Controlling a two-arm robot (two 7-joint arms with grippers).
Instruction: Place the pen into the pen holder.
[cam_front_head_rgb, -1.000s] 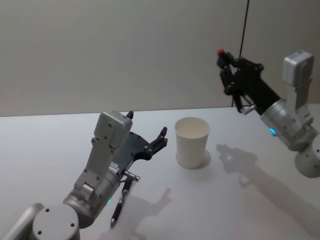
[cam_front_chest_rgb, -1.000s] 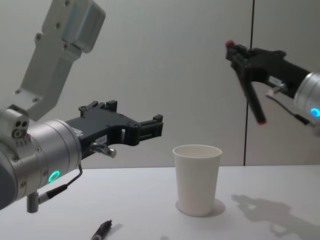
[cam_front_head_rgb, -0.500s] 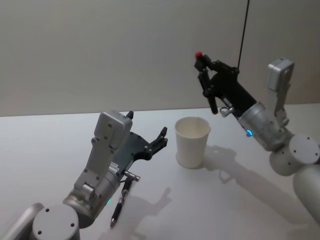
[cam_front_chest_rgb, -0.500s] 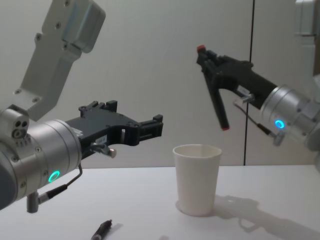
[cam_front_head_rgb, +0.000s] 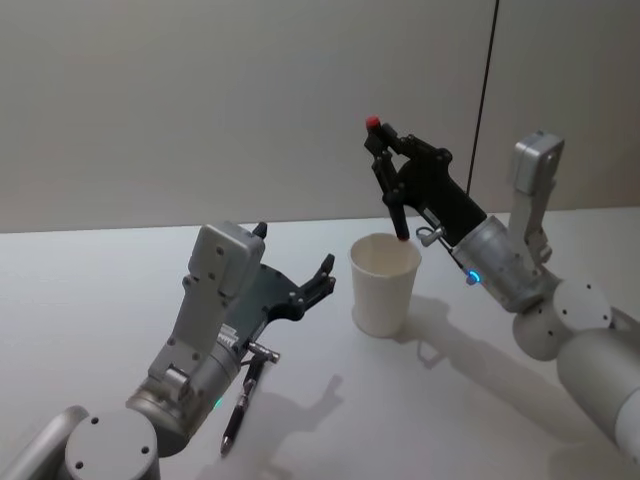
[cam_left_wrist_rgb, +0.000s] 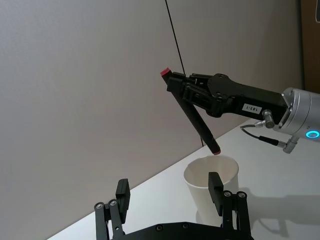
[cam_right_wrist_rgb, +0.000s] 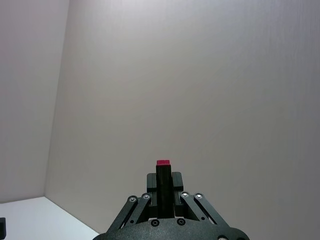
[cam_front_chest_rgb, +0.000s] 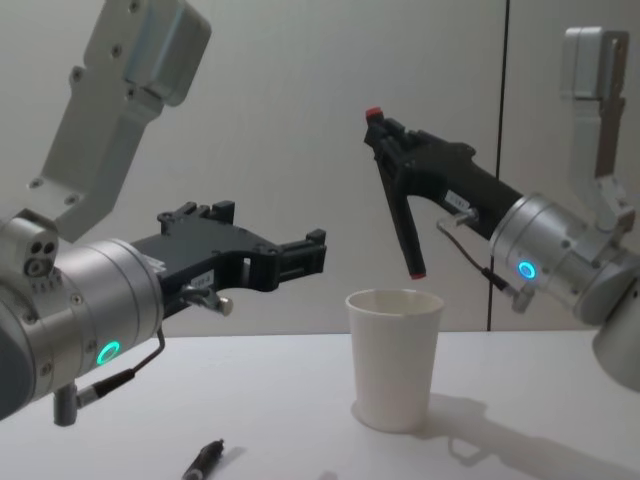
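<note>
The right claw grips the top of a black pen, whose lower tip hangs below it, just above the rim of the white paper cup. The left claw, spread open, hovers beside the cup.

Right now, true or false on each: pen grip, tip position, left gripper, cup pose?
1. The right gripper is shut on the pen, holding it over the pen holder. True.
2. The pen's lower tip rests on the pen holder's bottom. False: the chest view shows it hanging just above the rim.
3. The left gripper grips a second pen. False: it is open and empty; the second pen lies on the table beneath that arm.
4. The pen holder stands upright on the table. True.
</note>
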